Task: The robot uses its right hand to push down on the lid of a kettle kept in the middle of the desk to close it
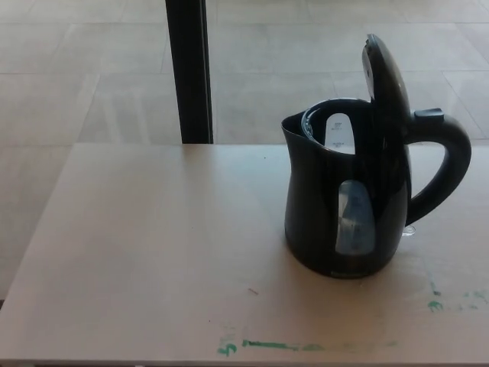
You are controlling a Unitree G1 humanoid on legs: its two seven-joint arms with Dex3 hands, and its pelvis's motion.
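Kettle (344,206) stood right of desk (153,252) centre, handle (447,164) to the right, lid (386,76) hinged fully upright, still open. Neither hand showed, so finger state couldn't be told. Risk: a push landing off the lid, or sideways, could tip or slide the kettle toward the near edge.
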